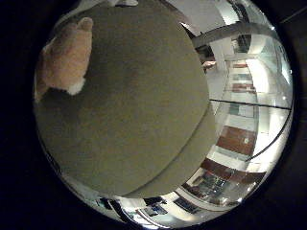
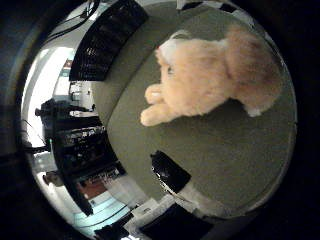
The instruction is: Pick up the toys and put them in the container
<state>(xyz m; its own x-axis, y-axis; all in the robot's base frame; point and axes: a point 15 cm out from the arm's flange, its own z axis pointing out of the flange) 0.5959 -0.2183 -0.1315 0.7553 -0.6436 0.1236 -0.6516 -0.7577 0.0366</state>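
Plush toy [image 2: 210, 75], an orange-tan stuffed animal with white patches and a soft, fuzzy pile, lies on its side on the olive-green cushioned surface [image 1: 139, 120], close beneath the palm and toward 1 o'clock in the thumb-side view. A black slatted basket, likely the container, shows at the upper left of that view, and the step in hand appears to be the approach before the first grasp. The next move likely calls for lowering onto the rounded body and closing round it; whether the fingers are spread or curled cannot be told.
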